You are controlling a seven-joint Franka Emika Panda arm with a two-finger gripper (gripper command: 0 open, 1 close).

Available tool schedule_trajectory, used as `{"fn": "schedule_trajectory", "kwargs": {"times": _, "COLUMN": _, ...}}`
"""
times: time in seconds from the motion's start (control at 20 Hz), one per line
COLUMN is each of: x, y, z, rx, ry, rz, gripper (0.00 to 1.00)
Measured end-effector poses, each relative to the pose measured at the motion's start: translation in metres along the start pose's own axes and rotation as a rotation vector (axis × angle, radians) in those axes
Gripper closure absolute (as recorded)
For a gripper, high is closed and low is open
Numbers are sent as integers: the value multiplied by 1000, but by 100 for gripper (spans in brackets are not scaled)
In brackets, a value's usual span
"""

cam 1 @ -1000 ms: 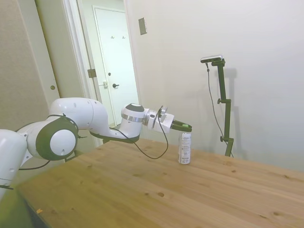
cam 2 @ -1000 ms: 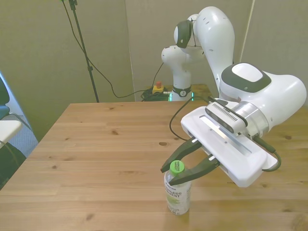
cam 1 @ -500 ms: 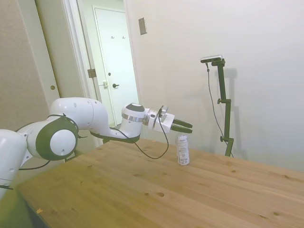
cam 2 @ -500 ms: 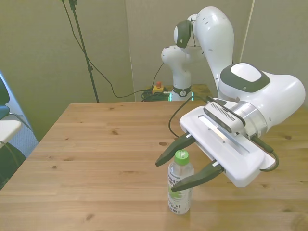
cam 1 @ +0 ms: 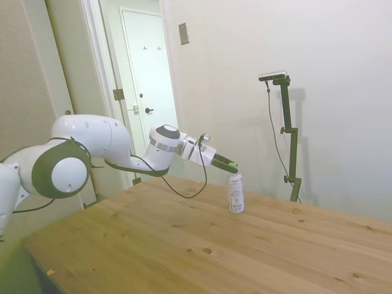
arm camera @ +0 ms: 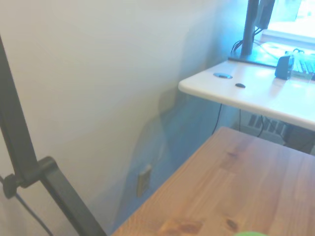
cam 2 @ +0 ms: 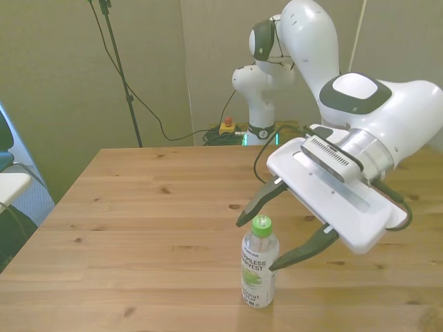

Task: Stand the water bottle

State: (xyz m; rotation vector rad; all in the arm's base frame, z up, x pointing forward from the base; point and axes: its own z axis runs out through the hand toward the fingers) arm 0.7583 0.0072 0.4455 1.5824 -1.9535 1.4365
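Since a second ago, the gripper [cam 2: 288, 235] has let go of the green cap and drawn back slightly, its fingers [cam 2: 257, 202] now spread wide with nothing between them. The water bottle [cam 2: 259, 262] stands upright on the wooden counter [cam 2: 138, 207], near the edge closest to the front camera, and nothing touches it. In the side view the bottle [cam 1: 236, 192] stands just past the gripper [cam 1: 230, 165], whose tips hover close to the cap.

The job looks done, so the risk lies in the retreat. One dark fingertip sits near the cap on the front view's left, and the other hangs beside the bottle's shoulder on the front view's right. A sideways swing or a dip of the wrist could clip the cap and tip the light, narrow bottle over. It could then roll off the near edge of the counter. A straight lift would likely clear it.

The white label carries dark print above a green patch. The upper lines appear to read "HARVEST" beneath a longer word, but the letters are too small to be sure. The wrist view shows only a blurred sliver of green cap [arm camera: 252, 233] at its edge.
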Motion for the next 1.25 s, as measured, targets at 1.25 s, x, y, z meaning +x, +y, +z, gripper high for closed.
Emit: {"fn": "schedule_trajectory", "kwargs": {"times": 1.25, "x": 73, "y": 143, "z": -113, "rx": -299, "ry": -882, "rz": -772, "gripper": 0}}
